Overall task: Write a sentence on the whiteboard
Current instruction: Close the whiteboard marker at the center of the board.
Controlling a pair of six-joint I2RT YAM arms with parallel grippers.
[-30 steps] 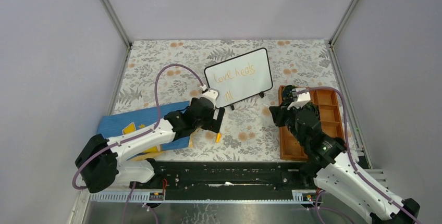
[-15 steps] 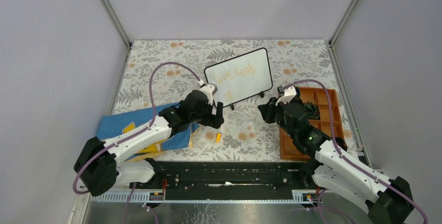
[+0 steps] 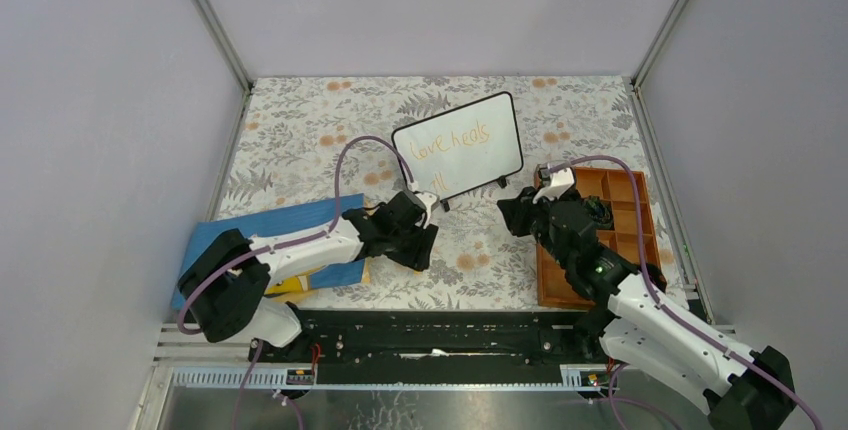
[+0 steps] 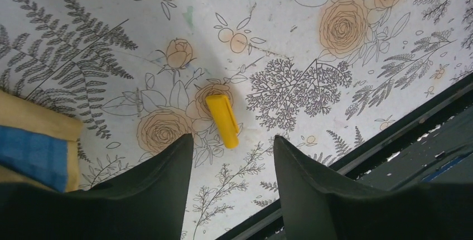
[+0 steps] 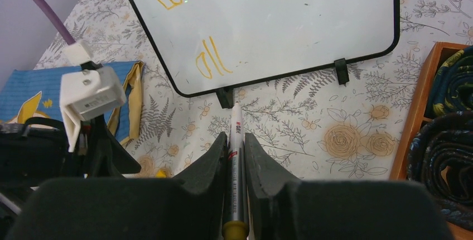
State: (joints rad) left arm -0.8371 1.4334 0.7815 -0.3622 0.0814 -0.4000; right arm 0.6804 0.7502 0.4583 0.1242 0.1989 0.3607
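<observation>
The whiteboard [image 3: 470,155] stands tilted at the back of the table with the sentence [image 3: 452,140] in orange script; the right wrist view shows the whiteboard [image 5: 312,22] with the sentence's "all" [image 5: 211,58]. My right gripper [image 5: 235,138] is shut on a white marker [image 5: 236,162], tip pointing at the board's lower edge, a short way off it. My left gripper [image 4: 232,138] is open, low over the table. A yellow cap [image 4: 223,120] lies just ahead of its fingertips, not gripped. From above, the left gripper [image 3: 420,248] hides the cap.
A blue printed cloth [image 3: 270,240] lies at the left under the left arm. A wooden tray [image 3: 546,270] with dark rolled items stands at the right. A black rail [image 3: 440,335] runs along the near edge.
My left gripper came down and forward over the yellow cap, and its jaws narrowed. My right gripper moved left from above the tray with the marker, then held still.
</observation>
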